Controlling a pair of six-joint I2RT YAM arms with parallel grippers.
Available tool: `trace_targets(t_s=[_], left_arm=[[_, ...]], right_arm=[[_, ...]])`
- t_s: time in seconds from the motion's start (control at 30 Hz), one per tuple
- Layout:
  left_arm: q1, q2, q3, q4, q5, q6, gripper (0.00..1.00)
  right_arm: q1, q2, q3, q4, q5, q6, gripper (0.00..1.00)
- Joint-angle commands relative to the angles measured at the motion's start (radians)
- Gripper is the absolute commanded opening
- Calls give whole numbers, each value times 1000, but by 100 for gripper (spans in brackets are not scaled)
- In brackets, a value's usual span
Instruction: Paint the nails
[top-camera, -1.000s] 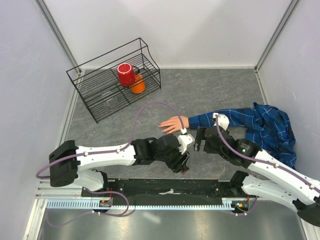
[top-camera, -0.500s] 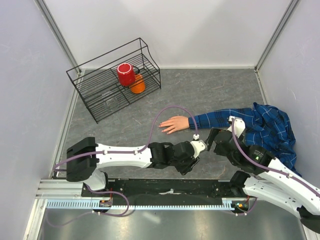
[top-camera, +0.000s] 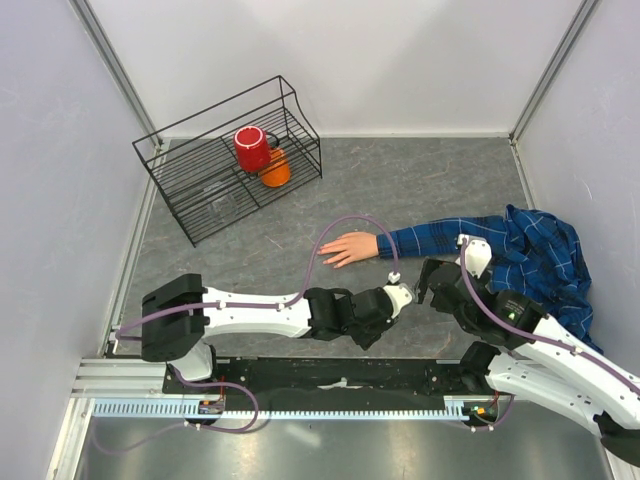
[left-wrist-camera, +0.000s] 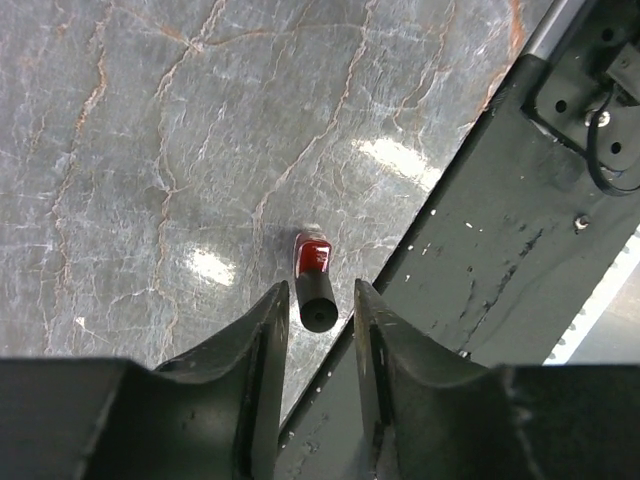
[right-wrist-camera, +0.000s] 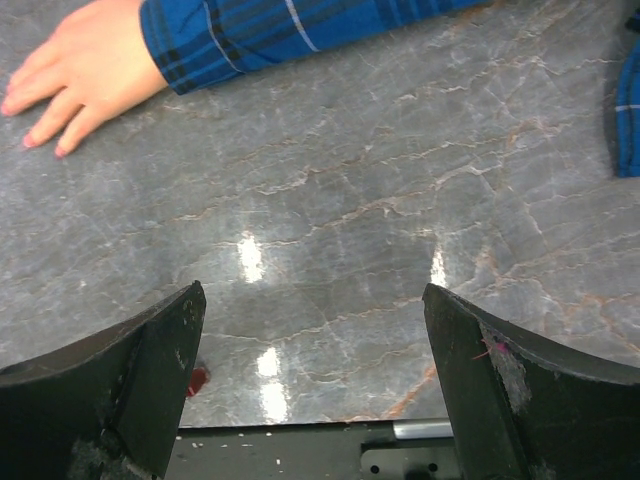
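My left gripper (left-wrist-camera: 320, 292) stands narrow, its two fingers either side of the one small polish bottle (left-wrist-camera: 312, 258), red with a black cap, at the near edge of the table (top-camera: 400, 180). Slivers of gap show, so no grip. My right gripper (right-wrist-camera: 312, 300) gapes wide, holding nothing. Farther out and to its left lies one fake hand (right-wrist-camera: 85, 70) in a plaid sleeve (right-wrist-camera: 260, 30); three pale pink nails (right-wrist-camera: 28, 141) show. At the far left, one wire basket (top-camera: 200, 205) holds a red cup (top-camera: 250, 148) and an orange cup (top-camera: 277, 170).
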Motion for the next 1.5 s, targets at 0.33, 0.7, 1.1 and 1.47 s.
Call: trace_targets(t_s=[0.33,0.7,1.1,1.47], left_arm=[[-12,36,8,-11,-25,-9,8],[247,-423,-24,-205,394,167,2],[438,-575,58,-382,714,370,2],[472,-581,86,-370,748,345,2]], right_arm=[[3,-10,4,61,-8,3,98],[3,35,-2,416,-419,-361,98],[3,144,-9,893,-1215,-738,92],[4,193,-68,1026,-1296,-709,62]])
